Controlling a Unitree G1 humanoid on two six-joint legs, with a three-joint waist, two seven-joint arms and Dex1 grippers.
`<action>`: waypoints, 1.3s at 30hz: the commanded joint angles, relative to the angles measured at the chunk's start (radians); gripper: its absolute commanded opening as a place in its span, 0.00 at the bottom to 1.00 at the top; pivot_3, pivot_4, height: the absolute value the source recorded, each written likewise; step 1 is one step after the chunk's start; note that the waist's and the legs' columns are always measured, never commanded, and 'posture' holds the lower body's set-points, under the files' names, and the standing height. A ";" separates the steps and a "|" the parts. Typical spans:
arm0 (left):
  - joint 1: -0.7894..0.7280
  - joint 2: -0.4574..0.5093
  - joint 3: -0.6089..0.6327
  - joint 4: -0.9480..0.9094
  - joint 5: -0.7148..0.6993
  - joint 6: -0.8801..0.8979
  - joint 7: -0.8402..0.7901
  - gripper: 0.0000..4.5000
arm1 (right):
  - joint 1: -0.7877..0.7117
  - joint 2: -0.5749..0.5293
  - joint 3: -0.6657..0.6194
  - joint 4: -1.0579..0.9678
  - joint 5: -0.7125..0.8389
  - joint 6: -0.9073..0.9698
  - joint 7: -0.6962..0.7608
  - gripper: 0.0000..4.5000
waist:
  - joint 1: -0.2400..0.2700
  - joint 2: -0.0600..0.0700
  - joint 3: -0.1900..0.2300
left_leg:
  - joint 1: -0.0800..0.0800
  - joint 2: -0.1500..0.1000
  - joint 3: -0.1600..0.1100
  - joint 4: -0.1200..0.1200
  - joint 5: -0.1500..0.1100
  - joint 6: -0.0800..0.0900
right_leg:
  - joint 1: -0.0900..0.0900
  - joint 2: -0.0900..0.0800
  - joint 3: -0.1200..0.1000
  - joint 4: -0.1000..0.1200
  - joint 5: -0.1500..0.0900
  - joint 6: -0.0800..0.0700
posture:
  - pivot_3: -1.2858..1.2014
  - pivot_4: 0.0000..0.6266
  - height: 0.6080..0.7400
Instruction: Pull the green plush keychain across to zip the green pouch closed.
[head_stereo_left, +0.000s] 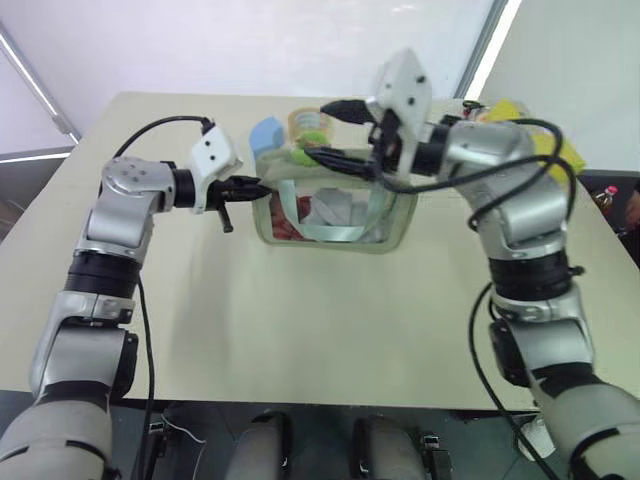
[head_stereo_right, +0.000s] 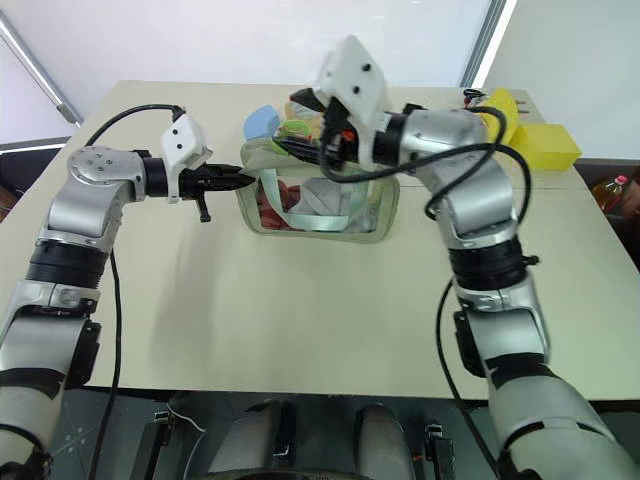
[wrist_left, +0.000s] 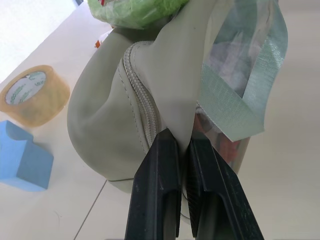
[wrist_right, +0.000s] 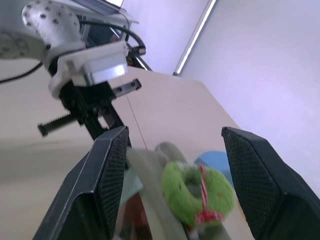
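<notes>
The green pouch stands on the table, its clear window facing me, with its zipper along the top. My left gripper is shut on the fabric at the pouch's left end. The green plush keychain, a lime fuzzy blob with a red spot, sits on top of the pouch near that left end. My right gripper hovers just above the pouch top, open. Its two fingers stand wide on either side of the keychain without touching it.
A roll of tape and a light blue block lie just behind the pouch. Yellow boxes sit at the table's back right corner, and a bottle stands beyond the right edge.
</notes>
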 joint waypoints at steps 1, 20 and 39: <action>-0.026 0.002 0.003 -0.007 0.009 -0.017 0.002 0.00 | -0.028 0.007 0.035 0.066 -0.050 0.004 -0.037 0.68 | 0.001 0.000 0.000 | 0.000 0.000 0.000 0.000 0.000 0.000 | 0.000 0.000 0.000 0.000 0.000 0.000 | 0.52 0.24 1.00; -0.003 0.001 0.014 -0.033 0.005 -0.015 0.004 0.00 | -0.074 0.050 0.100 0.198 -0.118 -0.035 -0.037 0.01 | -0.004 0.000 0.000 | 0.000 0.000 0.000 -0.001 0.000 0.000 | -0.001 0.000 0.000 0.000 0.000 0.000 | 0.52 0.24 1.00; 0.049 0.015 0.017 -0.068 0.006 -0.019 -0.001 0.00 | 0.040 -0.038 -0.556 -0.057 0.005 0.512 -0.646 0.01 | 0.009 0.000 0.000 | -0.001 -0.001 0.000 -0.001 0.000 0.000 | -0.001 -0.001 0.000 0.000 0.000 0.000 | 0.52 0.24 1.00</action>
